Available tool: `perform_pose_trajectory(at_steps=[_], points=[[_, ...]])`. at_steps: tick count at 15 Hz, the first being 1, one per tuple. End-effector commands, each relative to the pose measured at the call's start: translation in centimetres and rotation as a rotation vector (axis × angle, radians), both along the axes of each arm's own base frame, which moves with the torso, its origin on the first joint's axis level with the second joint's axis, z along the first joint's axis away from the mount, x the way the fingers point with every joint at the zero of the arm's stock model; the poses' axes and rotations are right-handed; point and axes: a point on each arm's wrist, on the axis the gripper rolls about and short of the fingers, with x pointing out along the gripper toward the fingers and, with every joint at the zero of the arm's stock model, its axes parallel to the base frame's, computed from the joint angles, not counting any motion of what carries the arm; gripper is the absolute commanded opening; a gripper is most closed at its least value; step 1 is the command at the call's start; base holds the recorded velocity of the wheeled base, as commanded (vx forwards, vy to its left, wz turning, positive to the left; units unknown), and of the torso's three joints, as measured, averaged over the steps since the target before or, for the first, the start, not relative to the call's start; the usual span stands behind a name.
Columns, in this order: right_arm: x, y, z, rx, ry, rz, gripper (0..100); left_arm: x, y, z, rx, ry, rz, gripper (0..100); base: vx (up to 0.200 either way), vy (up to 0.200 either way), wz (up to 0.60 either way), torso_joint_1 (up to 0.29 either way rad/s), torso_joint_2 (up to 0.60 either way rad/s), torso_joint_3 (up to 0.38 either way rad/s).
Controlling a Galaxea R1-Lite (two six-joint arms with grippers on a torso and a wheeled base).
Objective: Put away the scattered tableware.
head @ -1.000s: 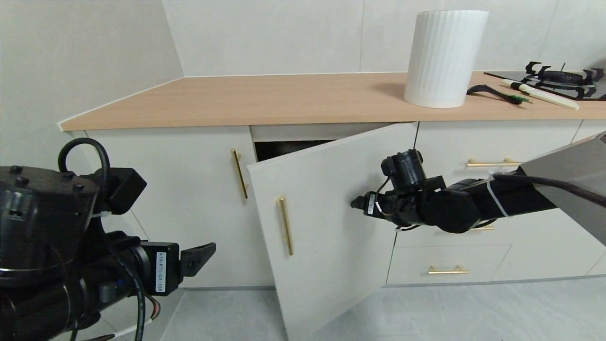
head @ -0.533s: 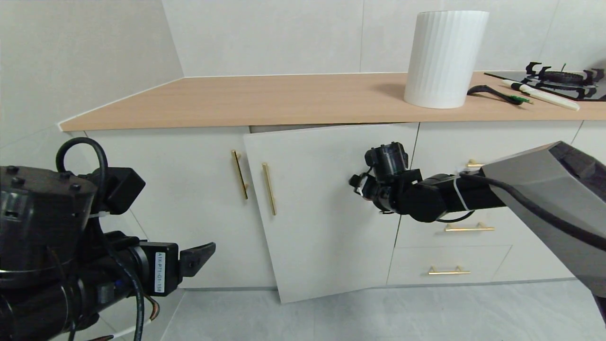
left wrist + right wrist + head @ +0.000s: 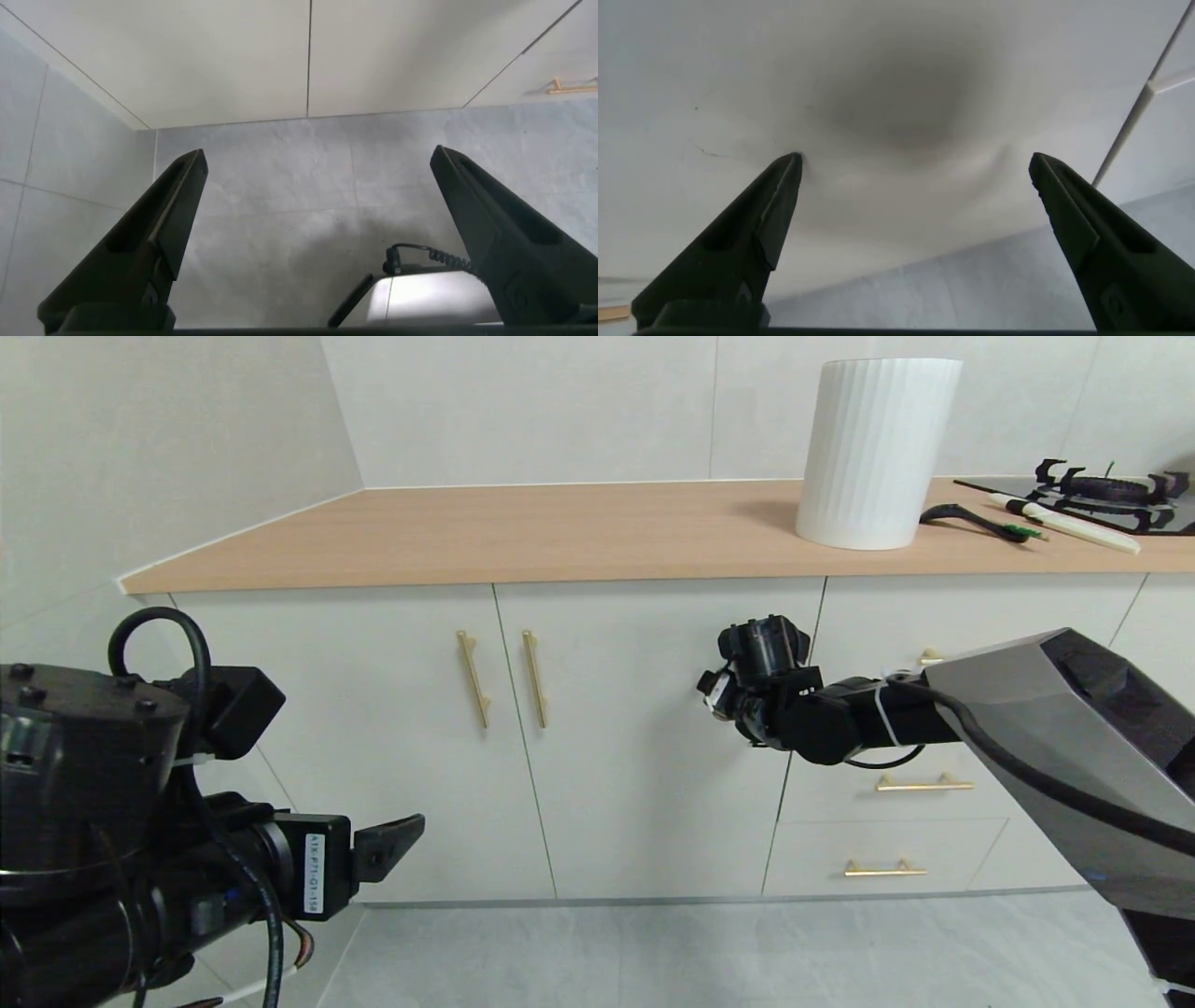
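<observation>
The cupboard door (image 3: 644, 737) sits flush with its neighbour, its brass handle (image 3: 534, 679) upright. A second ago it stood swung well out with a dark gap showing behind it, and half a second ago it was only slightly ajar. The right tool (image 3: 714, 695) has followed it in and is now at the door's face, near the door's right edge. In the right wrist view the right tool (image 3: 913, 166) has its jaws spread wide and holds nothing. One fingertip (image 3: 789, 166) appears to touch the panel, though the contact is hard to confirm. The left tool (image 3: 401, 835) hangs low, well to the left of the door, and in its own wrist view (image 3: 318, 161) it is also spread wide and empty above the floor.

On the counter (image 3: 523, 532), above the door and off to its right, a black utensil (image 3: 971, 518) and a white utensil (image 3: 1064, 523) lie side by side just past a tall white ribbed container (image 3: 873, 453).

With the door shut, that part of the tidying looks finished. The two loose utensils suggest there is still tableware to put away.
</observation>
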Motion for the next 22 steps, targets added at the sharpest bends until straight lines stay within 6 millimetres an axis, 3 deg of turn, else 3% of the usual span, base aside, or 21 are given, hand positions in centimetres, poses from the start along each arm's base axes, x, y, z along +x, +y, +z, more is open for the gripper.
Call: perform_pose_trajectory(at_steps=[1,3,5,6,7,10,13,17,19,20,21,22], points=[[0.3,-0.2,0.1,0.003,-0.01,-0.013,100,0.0,0.0,0.0,0.0,0.0,0.001,100,0.0,0.0,0.0,0.0,0.0,0.0],[-0.2,-0.4,0.5,-0.004,0.0,-0.011,100,0.0,0.0,0.0,0.0,0.0,0.001,100,0.0,0.0,0.0,0.0,0.0,0.0],[-3.2,-0.7,2.5,-0.022,0.016,0.025,100,0.0,0.0,0.0,-0.002,0.001,0.0,100,0.0,0.0,0.0,0.0,0.0,0.0],[-3.6,-0.6,2.9,-0.024,0.014,0.032,100,0.0,0.0,0.0,-0.002,0.001,0.0,100,0.0,0.0,0.0,0.0,0.0,0.0],[-7.1,-1.5,5.3,-0.055,0.006,0.063,100,0.0,0.0,0.0,-0.003,0.0,-0.001,100,0.0,0.0,0.0,0.0,0.0,0.0],[-13.6,-5.4,10.4,-0.074,-0.052,0.078,100,-1.5,1.0,0.6,-0.018,-0.043,-0.008,100,0.0,0.0,0.0,0.0,0.0,0.0],[-22.2,-11.1,12.2,-0.183,-0.094,0.087,100,-4.3,4.0,0.3,0.004,-0.103,0.045,100,0.0,0.0,0.0,0.0,0.0,0.0],[-35.1,-20.1,13.0,-0.46,-0.301,0.036,100,-11.2,8.7,-1.1,0.057,-0.298,0.127,100,0.0,0.0,0.0,0.0,0.0,0.0],[-39.8,-22.4,12.9,-0.537,-0.385,-0.078,100,-14.2,10.2,-2.0,0.105,-0.384,0.158,100,0.0,0.0,0.0,0.0,0.0,0.0],[-41.3,-23.0,12.9,-0.561,-0.404,-0.125,100,-15.0,10.5,-2.3,0.126,-0.402,0.177,100,0.0,0.0,0.0,0.0,0.0,0.0],[-44.7,-23.7,12.3,-0.593,-0.45,-0.184,100,-16.8,11.0,-3.5,0.178,-0.447,0.238,100,0.0,0.0,0.0,0.0,0.0,0.0],[-46.2,-23.9,11.8,-0.615,-0.464,-0.204,100,-17.6,11.2,-4.0,0.193,-0.469,0.266,100,0.0,0.0,0.0,0.0,0.0,0.0]])
